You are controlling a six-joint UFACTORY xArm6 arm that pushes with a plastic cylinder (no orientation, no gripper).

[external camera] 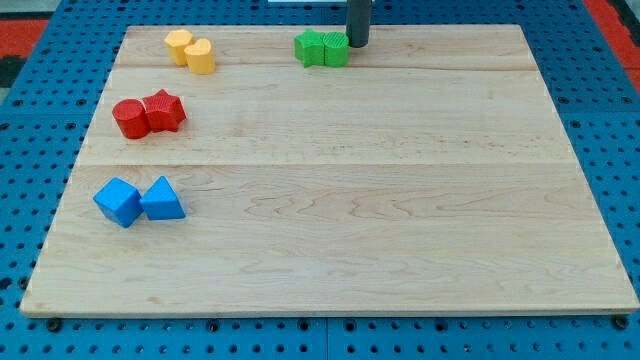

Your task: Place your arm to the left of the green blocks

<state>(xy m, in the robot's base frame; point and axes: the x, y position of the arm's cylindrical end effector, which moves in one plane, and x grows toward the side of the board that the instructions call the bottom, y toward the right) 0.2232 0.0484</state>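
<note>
On the left of the wooden board [330, 240] sit the blue pair [138, 201], red pair [148, 113] and yellow pair [190, 51]; the two green blocks [322, 48] stand touching at the far edge. My tip [357, 44], a bare rod holding nothing, touches their right side. I should skirt the pair without nudging it, stopping left. No writing shows.

Lab bench: blue pegboard [600, 60], wooden board [400, 200]

My tip [357, 44] stands upright near the view's top edge, its rod running out of frame.
</note>
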